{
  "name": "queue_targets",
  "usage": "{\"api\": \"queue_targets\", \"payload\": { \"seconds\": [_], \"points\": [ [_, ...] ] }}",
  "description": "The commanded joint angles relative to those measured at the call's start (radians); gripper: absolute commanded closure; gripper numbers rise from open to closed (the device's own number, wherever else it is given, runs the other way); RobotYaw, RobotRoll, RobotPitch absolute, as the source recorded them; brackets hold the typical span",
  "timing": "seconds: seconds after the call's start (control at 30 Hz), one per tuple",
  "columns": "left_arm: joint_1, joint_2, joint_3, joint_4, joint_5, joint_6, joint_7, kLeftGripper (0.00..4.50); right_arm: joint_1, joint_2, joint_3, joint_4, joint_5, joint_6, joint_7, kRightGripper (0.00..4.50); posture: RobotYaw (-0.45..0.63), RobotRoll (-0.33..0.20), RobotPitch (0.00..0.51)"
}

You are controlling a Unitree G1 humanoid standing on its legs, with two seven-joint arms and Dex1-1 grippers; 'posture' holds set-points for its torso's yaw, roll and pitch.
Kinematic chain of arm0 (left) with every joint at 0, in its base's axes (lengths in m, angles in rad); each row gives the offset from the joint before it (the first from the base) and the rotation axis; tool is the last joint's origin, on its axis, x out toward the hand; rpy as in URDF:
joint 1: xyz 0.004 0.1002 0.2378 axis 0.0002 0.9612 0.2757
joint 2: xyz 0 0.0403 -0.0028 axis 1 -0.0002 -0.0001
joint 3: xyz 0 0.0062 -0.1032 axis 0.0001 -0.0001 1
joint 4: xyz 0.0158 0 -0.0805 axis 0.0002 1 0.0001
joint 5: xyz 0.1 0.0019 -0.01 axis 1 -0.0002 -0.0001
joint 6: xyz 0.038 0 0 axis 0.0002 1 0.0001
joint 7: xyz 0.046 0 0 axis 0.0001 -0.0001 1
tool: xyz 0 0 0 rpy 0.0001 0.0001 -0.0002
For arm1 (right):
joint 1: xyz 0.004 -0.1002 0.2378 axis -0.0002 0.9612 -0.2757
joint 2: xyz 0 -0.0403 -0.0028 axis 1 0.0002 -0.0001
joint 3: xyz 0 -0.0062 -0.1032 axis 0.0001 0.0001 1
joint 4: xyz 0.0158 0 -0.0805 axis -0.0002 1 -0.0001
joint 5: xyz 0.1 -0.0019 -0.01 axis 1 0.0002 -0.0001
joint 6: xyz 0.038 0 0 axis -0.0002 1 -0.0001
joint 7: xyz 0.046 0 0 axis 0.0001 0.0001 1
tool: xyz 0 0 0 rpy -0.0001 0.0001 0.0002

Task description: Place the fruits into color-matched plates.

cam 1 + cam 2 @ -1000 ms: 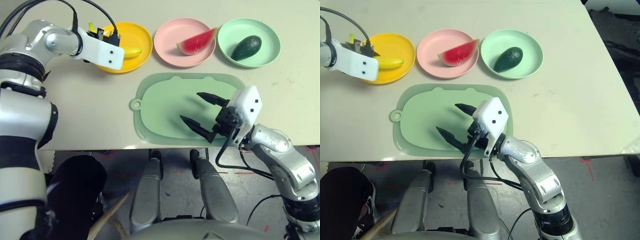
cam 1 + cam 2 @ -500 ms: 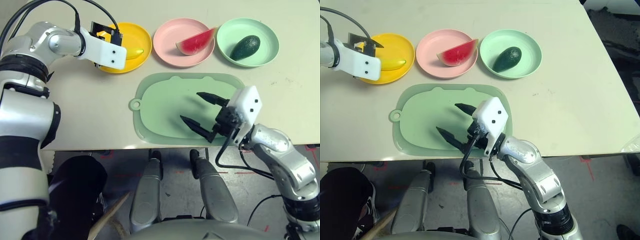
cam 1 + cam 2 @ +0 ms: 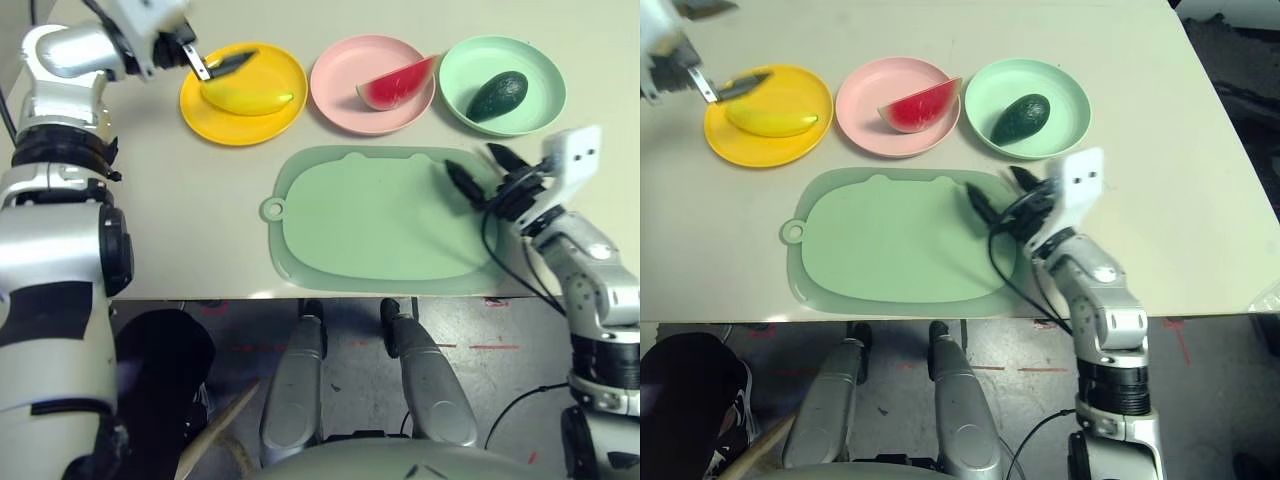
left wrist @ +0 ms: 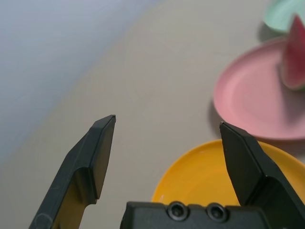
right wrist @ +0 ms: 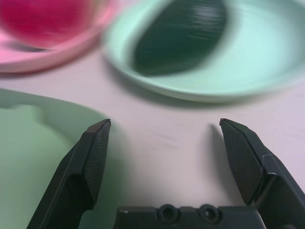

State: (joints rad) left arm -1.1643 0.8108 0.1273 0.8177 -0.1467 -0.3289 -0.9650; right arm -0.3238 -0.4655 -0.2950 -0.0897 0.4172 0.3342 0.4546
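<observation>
The yellow banana (image 3: 250,100) lies in the yellow plate (image 3: 278,62). On the pink plate (image 3: 338,78) rests the red watermelon wedge (image 3: 395,83), and the dark green avocado (image 3: 494,95) sits in the mint green plate (image 3: 538,72). My left gripper (image 3: 728,45) hovers open over the yellow plate's far left rim, its lower finger just above the banana's left end, with nothing held; its wrist view looks past the left gripper (image 4: 167,143) to the yellow and pink plates. My right gripper (image 3: 483,170) stands open and empty just in front of the green plate.
A pale green oblong board (image 3: 370,220) lies bare at the table's front middle, below the row of plates. My right gripper's fingers hang over its far right corner. Bare table stretches to the left of the board and to the right of the green plate.
My left gripper opened, let the banana go into the yellow plate and rose toward the far left. My right arm swung from the board's front up to its far right corner.
</observation>
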Motion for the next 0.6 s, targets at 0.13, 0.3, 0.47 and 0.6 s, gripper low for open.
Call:
{"api": "queue_targets", "payload": {
  "seconds": [0.13,0.3,0.47,0.6],
  "points": [
    [0.313,0.021,0.204,-0.465,-0.181,0.38,0.185,0.05,0.076,-0.075,-0.13,0.15,0.008,-0.144,0.079,0.0,0.03,0.0,0.417],
    [0.549,0.068,0.329,-0.649,-0.235,0.519,0.235,0.05,0.119,-0.158,-0.187,0.331,0.009,-0.274,0.203,0.0,0.03,0.0,0.426],
    [0.739,0.027,0.436,-0.763,-0.274,0.575,0.307,0.05,0.036,-0.214,-0.241,0.557,0.038,-0.447,0.311,0.0,0.05,0.0,0.424],
    [0.846,-0.049,0.467,-0.832,-0.295,0.586,0.372,0.05,-0.042,-0.243,-0.269,0.761,0.052,-0.566,0.392,0.0,0.06,0.0,0.427]
  ]
}}
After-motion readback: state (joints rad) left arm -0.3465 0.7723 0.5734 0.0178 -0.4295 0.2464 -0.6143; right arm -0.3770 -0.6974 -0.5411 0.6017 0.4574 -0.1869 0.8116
